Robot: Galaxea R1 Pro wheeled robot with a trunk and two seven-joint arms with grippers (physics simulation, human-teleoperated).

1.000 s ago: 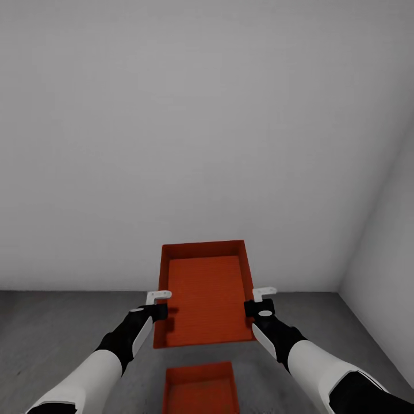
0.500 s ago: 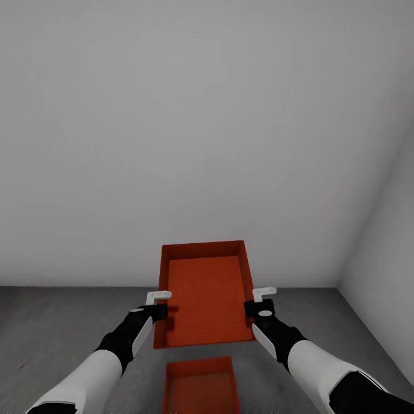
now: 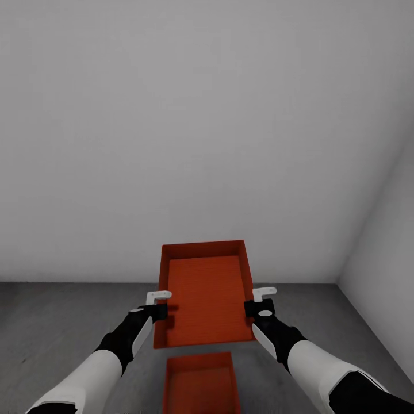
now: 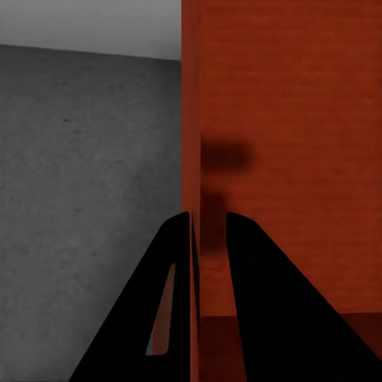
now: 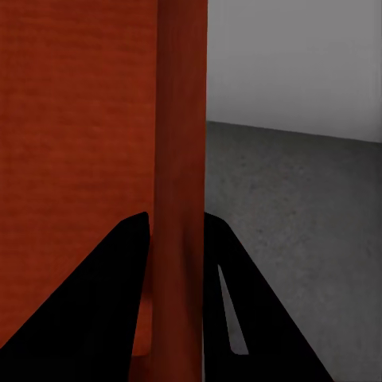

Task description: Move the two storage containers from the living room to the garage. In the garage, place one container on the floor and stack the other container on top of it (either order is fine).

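I hold one orange-red storage container (image 3: 206,293) in the air in front of me, level and open side up. My left gripper (image 3: 160,311) is shut on its left wall (image 4: 191,159), and my right gripper (image 3: 253,308) is shut on its right wall (image 5: 181,159). A second storage container (image 3: 200,384) lies on the dark grey concrete floor (image 3: 52,328) of the garage, below and nearer to me than the held one. Its near end is cut off by the picture's lower edge.
A plain white wall (image 3: 201,138) stands straight ahead, close behind the held bin. Another white wall (image 3: 385,253) closes in on the right, forming a corner. Bare concrete floor (image 4: 72,175) stretches to the left.
The container on the floor shows a little further up in the head view than a second ago. My arms and the held container look unchanged.
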